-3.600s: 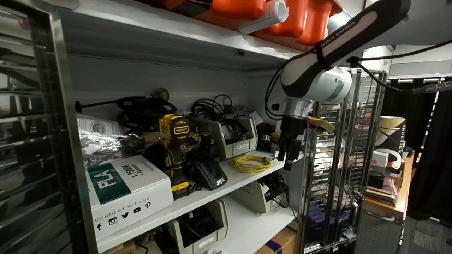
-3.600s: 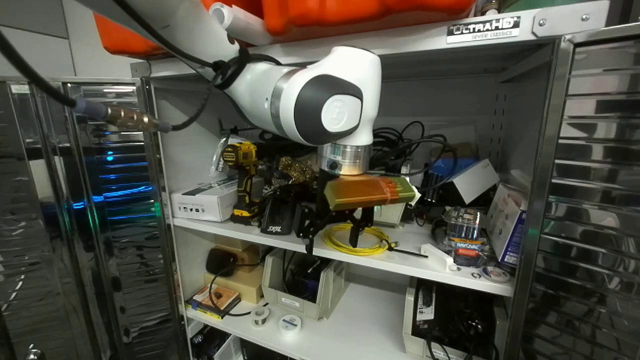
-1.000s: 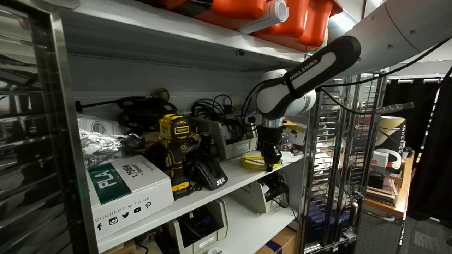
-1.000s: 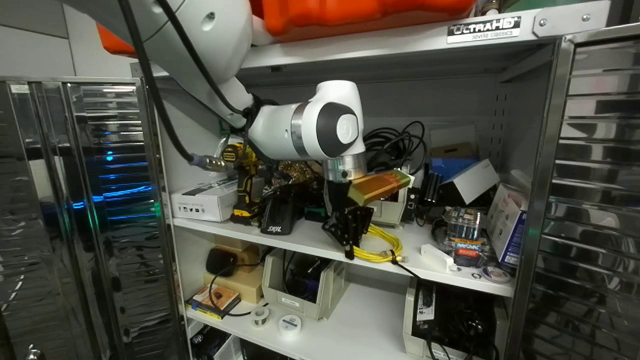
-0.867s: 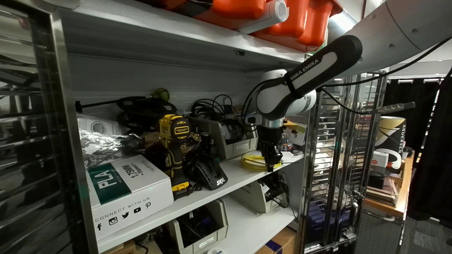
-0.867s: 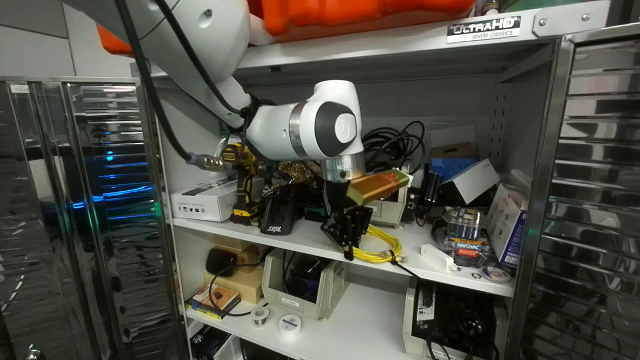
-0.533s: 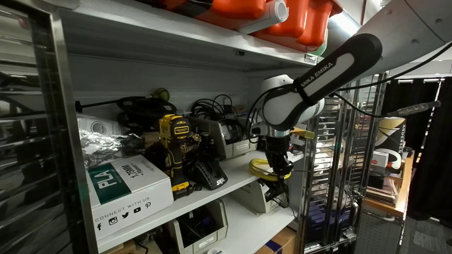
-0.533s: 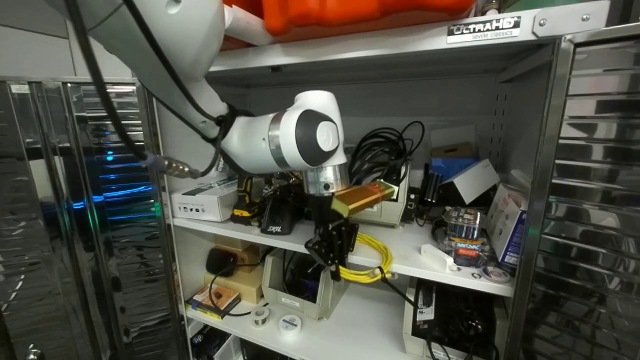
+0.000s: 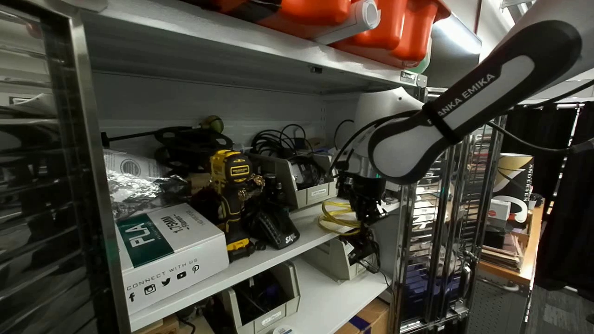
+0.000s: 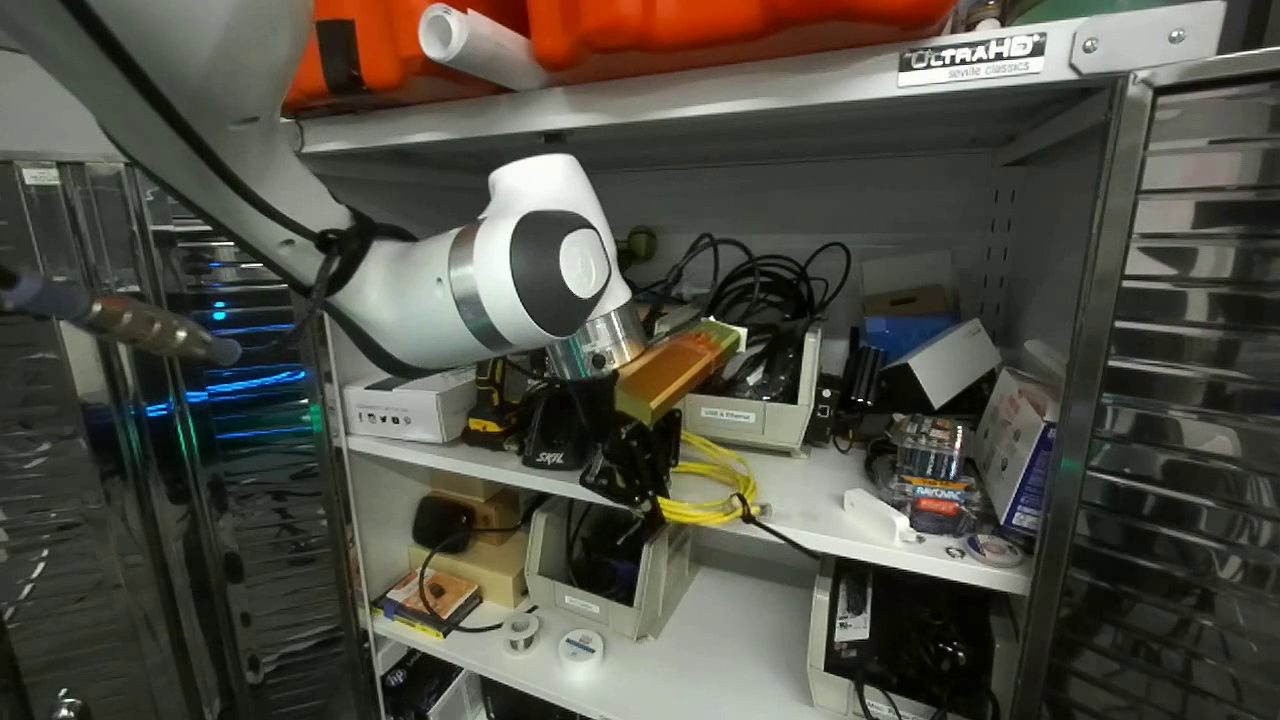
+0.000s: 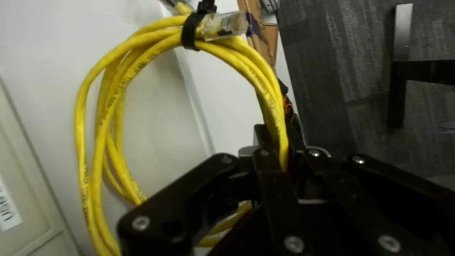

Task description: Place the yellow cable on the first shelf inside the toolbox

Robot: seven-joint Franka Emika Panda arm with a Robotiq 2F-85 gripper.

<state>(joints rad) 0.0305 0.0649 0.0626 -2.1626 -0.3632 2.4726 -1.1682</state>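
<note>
Pinching the yellow cable in the claw, by the front edge of the shelf, perhaps touching.
Likely light, supple, springy and slightly slick: best gripped across bundled strands, away from the plug, probably brittle. Look to the wrist view for strands entering the grip, murky from outside; to both exterior views for the power drill, unseen at the wrist.

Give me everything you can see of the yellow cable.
The yellow cable is a loose, many-turned coil of plastic-looking cord with dark printed lettering. A black tie binds it beside a clear plug. The gripper pinches one side, near the front edge of the shelf; whether the coil touches that is unclear.
</note>
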